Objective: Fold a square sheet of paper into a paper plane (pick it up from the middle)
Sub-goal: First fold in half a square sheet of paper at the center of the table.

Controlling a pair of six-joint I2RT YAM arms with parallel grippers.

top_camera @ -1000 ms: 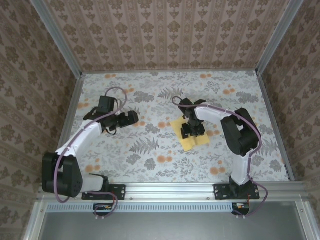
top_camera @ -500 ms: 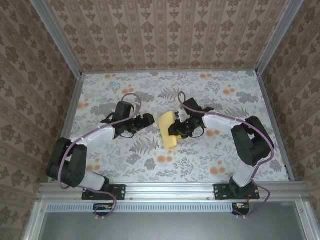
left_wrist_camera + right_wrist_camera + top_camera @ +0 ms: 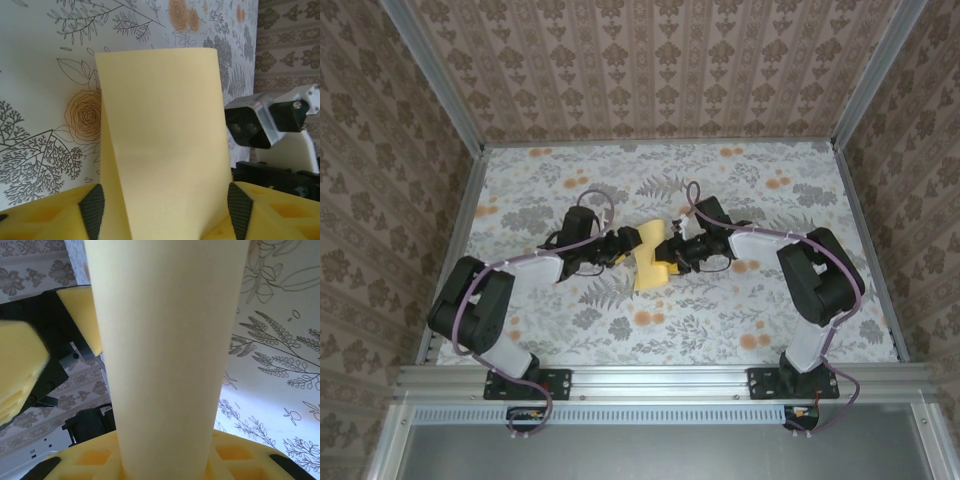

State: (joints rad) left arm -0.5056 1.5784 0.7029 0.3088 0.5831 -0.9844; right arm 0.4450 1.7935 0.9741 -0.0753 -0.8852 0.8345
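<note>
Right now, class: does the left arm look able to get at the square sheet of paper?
Probably yes. The square sheet of paper stands curled between the open left fingers, with nothing in between. The right fingers hold it up from the opposite side.

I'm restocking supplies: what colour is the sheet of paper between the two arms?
Plain pale yellow-orange; the square sheet of paper shows best in the left wrist view.
</note>
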